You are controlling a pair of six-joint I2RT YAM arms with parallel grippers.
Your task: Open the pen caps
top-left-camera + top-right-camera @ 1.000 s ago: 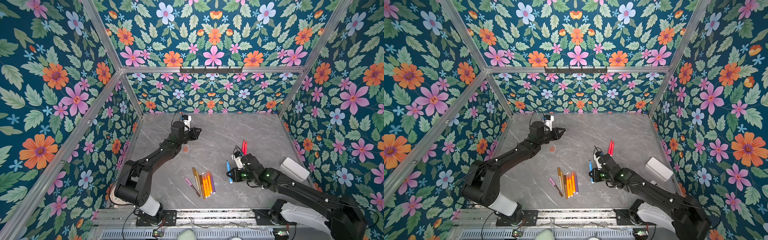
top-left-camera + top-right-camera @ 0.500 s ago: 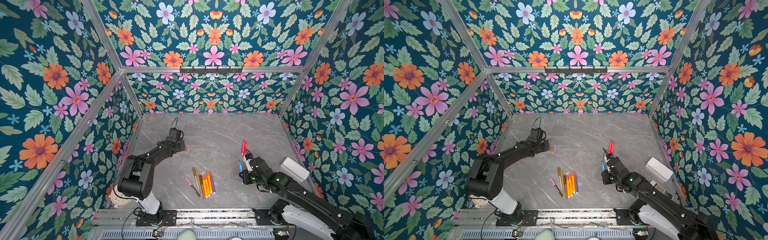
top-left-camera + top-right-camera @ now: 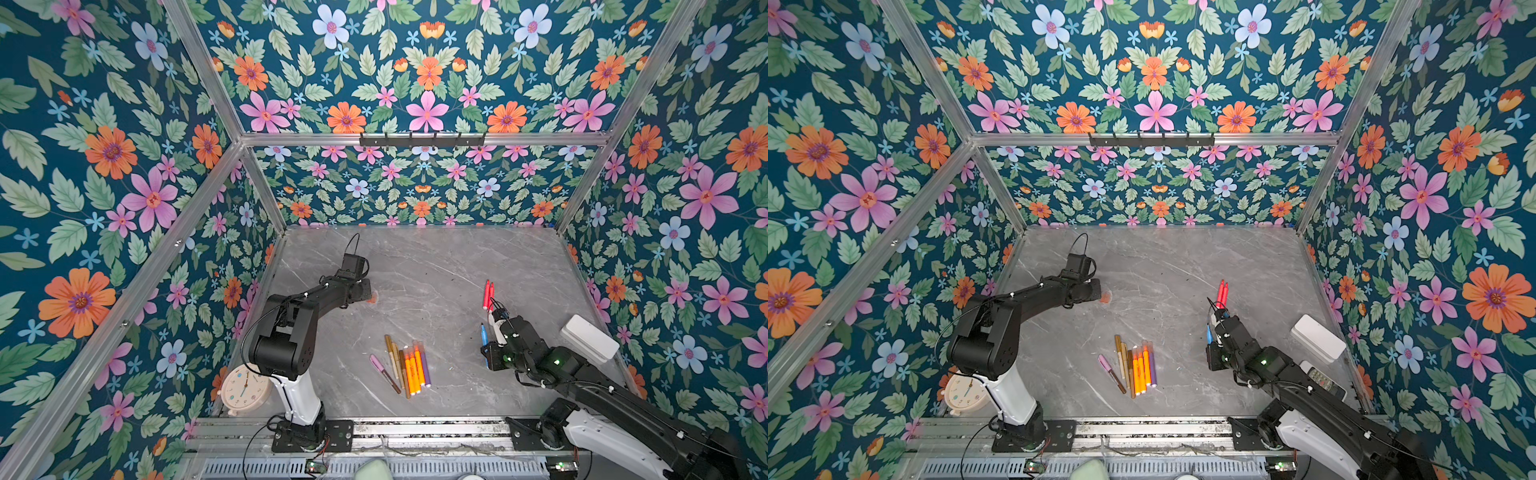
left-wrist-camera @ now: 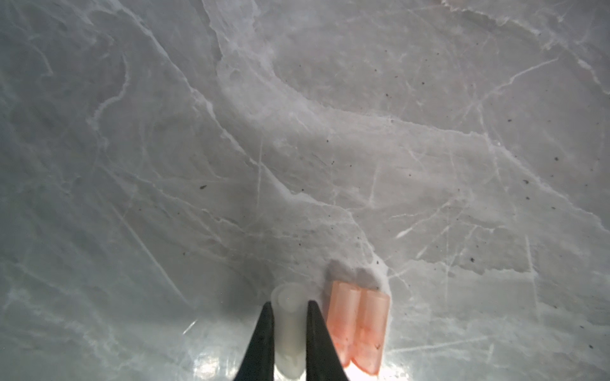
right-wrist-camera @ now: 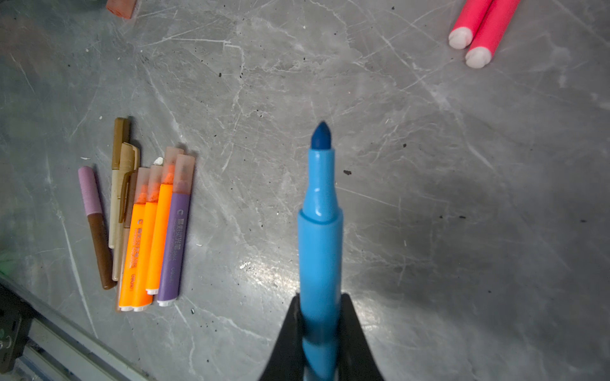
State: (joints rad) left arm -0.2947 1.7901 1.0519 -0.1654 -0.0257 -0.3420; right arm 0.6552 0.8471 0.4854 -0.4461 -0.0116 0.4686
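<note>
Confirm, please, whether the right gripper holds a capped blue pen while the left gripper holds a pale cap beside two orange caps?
Not quite: the blue pen in the right gripper is uncapped, its tip bare, as the right wrist view shows. The left gripper does hold a pale cap beside two orange caps.

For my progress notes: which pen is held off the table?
The blue pen, its tip bare, clamped in the right tool; the rest lie on the table.

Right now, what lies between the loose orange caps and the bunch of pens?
Nothing: bare table between orange caps and pens, in both top views.
</note>
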